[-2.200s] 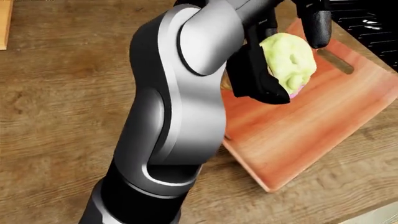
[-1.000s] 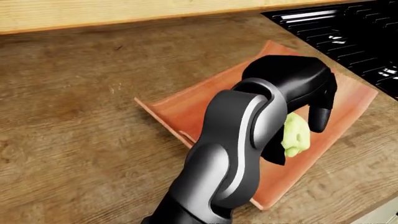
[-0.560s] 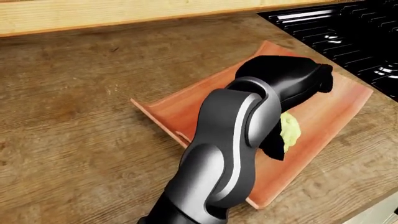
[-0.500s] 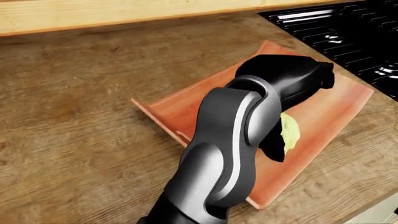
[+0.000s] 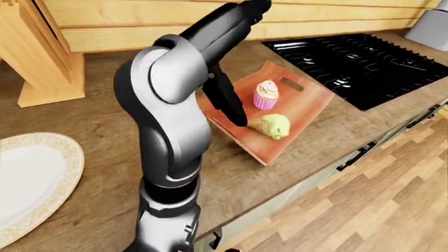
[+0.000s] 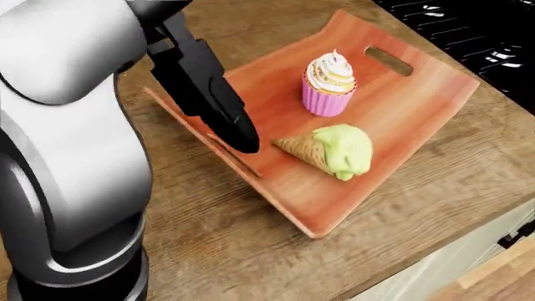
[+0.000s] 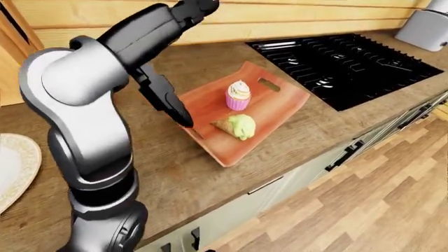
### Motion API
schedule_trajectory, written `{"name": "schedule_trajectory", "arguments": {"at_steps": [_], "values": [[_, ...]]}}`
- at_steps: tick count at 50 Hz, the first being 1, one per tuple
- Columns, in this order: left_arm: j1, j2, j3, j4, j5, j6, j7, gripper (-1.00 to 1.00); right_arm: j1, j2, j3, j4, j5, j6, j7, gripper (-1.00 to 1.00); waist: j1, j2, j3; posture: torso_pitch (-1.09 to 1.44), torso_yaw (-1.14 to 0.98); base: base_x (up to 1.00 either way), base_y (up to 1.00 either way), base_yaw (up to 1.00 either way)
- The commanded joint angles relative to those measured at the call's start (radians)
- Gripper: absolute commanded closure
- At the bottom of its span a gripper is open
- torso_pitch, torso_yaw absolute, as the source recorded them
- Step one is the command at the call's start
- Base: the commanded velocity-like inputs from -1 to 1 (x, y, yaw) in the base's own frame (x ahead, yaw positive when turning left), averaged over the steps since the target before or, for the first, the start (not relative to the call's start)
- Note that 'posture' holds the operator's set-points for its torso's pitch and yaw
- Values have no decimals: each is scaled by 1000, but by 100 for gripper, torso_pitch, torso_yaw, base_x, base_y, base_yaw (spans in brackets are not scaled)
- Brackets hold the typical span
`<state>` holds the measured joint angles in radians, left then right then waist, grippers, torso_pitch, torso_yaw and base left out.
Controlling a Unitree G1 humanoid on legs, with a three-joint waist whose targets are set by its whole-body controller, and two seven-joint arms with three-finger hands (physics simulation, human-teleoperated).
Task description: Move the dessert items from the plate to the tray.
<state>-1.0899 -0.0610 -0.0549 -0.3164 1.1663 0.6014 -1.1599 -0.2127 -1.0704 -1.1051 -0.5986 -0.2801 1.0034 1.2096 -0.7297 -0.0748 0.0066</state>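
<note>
Green ice cream cone [image 6: 330, 149] is lying on its side on the tray [image 6: 418, 106], tip pointing at the tray's left rim in the head view, and the pink cupcake [image 6: 328, 83] stands upright just above it, near but not touching. The plate [image 5: 31, 181] at the left edge of the left-eye view looks bare, so I'd say both desserts are across and the task is basically done.

Left hand [image 6: 219, 103]: only dark fingers [image 6: 234, 128] show, hanging down over the tray's left rim with nothing between them, tips just beside the cone's point. Looks loosely open and empty to me. Right hand doesn't show in any view.

Next move, I reckon, is just lifting that hand straight up and away without clipping the cone, since it would roll easily.

Room-wise: the tray sits near the tabletop [image 6: 209, 213] edge at the bottom right, with the black stove [image 5: 357, 60] just beside its top right corner. Plenty of bare wood to the left between tray and plate, so pulling the arm [image 5: 164, 121] that way seems safest.
</note>
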Motion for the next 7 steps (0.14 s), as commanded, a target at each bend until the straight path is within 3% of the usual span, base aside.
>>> {"name": "schedule_trajectory", "arguments": {"at_steps": [1,7], "values": [[-42,40,20,-29,-34,27,-3,-100,-11,-18,-11,-10,-9,-7,-21,-100,1,-7,-15,0,-73,0,0,0],[-59,172,65,-102,-98,102,-38,-100,-18,-20,-5,0,-8,-11,-29,-100,5,-5,-8,0,-73,0,0,0]]}}
